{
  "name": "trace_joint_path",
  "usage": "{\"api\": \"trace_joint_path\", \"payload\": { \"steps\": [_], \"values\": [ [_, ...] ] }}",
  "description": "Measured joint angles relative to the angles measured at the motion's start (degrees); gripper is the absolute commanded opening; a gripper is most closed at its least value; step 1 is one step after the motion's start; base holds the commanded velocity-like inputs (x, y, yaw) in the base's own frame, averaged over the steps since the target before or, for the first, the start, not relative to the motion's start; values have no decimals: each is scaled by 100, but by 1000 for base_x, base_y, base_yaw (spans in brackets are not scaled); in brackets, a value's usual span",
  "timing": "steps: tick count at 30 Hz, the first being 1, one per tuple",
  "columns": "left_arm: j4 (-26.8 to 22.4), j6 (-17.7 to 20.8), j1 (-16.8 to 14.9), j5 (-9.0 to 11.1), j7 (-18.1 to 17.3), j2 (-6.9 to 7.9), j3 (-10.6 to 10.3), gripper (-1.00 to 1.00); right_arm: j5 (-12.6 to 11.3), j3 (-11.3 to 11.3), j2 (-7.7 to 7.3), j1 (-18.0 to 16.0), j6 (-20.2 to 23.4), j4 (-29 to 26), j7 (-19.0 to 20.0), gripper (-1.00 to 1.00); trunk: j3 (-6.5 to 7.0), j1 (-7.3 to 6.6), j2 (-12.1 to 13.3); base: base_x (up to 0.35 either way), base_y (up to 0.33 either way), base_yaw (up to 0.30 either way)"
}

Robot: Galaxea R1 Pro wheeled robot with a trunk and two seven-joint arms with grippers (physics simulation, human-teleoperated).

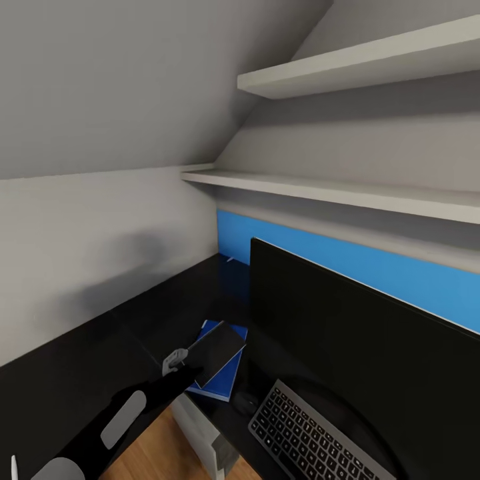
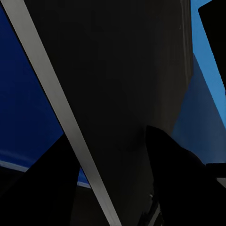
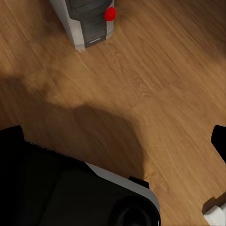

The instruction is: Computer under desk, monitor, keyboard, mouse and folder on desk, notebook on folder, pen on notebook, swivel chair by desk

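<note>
My left gripper [image 1: 179, 360] is shut on the corner of a dark notebook [image 1: 215, 348], holding it tilted just over the blue folder [image 1: 223, 383] that lies on the glossy black desk [image 1: 80, 360]. In the left wrist view the notebook [image 2: 127, 94] runs between my dark fingers [image 2: 176, 174], its pale edge over the folder [image 2: 23, 108]. The monitor [image 1: 360, 347] stands at the right, with the keyboard [image 1: 307, 433] in front of it and the small dark mouse [image 1: 247, 402] between keyboard and folder. The computer [image 3: 89, 21] stands on the wood floor. My right gripper [image 3: 115, 139] hangs open over the floor. The white pen lies on the desk at the lower left; the swivel chair is out of view.
Two white shelves [image 1: 347, 193] run along the wall above the desk's blue back panel [image 1: 400, 273]. A sloped grey ceiling closes in at the left. The tower's top [image 1: 207, 433] shows below the desk edge. My dark base [image 3: 61, 188] fills part of the right wrist view.
</note>
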Motion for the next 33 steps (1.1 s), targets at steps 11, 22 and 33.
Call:
{"api": "trace_joint_path", "payload": {
  "steps": [11, 22, 33],
  "values": [
    [-1, 1, 0, 0, -1, 1, 12, -100, 1, 9, 3, 0, 0, -1, 0, 100, -180, 220, -403, 0, 0, 0],
    [-5, 1, 0, -1, -1, 1, 6, -100, 0, 9, 2, 0, 0, 0, 0, 100, -180, 220, -403, 0, 0, 0],
    [-6, 1, 0, -11, -1, 1, 11, -100, 0, 7, 0, 0, 0, 0, 0, 100, -180, 220, -403, 0, 0, 0]
  ]
}}
